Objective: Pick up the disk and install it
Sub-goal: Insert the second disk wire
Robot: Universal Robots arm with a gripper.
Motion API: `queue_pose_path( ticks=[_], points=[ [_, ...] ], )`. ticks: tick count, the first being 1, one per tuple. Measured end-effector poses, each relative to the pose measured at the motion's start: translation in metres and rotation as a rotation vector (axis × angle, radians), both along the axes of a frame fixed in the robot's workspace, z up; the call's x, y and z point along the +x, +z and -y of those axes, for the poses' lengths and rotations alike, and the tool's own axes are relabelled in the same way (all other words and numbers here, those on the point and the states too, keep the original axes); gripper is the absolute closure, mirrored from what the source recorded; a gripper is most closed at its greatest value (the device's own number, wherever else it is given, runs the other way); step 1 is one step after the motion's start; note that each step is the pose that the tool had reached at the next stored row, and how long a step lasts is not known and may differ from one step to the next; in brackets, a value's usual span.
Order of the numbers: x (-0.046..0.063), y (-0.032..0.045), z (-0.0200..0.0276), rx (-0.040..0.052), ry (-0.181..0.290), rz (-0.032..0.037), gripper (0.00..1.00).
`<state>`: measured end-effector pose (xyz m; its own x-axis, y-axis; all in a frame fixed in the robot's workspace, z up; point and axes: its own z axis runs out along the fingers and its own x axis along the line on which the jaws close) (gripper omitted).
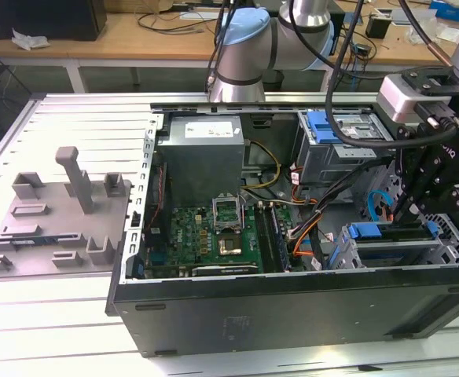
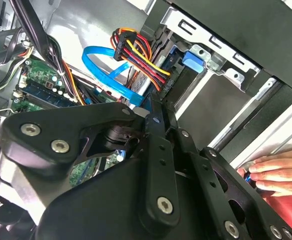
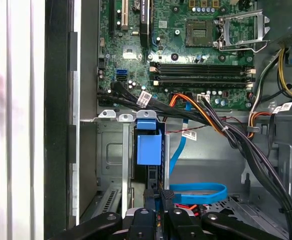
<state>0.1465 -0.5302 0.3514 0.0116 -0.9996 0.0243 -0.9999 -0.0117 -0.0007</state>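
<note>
Jaws [image 3: 156,200] seemingly pinch the disk [image 3: 149,150], upright in its bay.

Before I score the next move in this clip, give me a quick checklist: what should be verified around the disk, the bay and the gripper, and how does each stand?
1. The gripper in line with the disk: ok, in the first wrist view.
2. The disk standing in the drive bay slot: ok; fully seated: cannot tell.
3. The blue data cable clear of the slot: cannot tell; it runs close beside the disk.
4. The person's hand away from the arm: not ok; in the second wrist view it lies close beside the gripper.
</note>
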Motion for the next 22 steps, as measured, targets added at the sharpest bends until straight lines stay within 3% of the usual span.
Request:
queue_pose_path(
  ticks=[22],
  points=[
    [0.0007, -0.0084, 0.0000, -0.0001, 0.000, 0.0000, 0.84]
  ],
)
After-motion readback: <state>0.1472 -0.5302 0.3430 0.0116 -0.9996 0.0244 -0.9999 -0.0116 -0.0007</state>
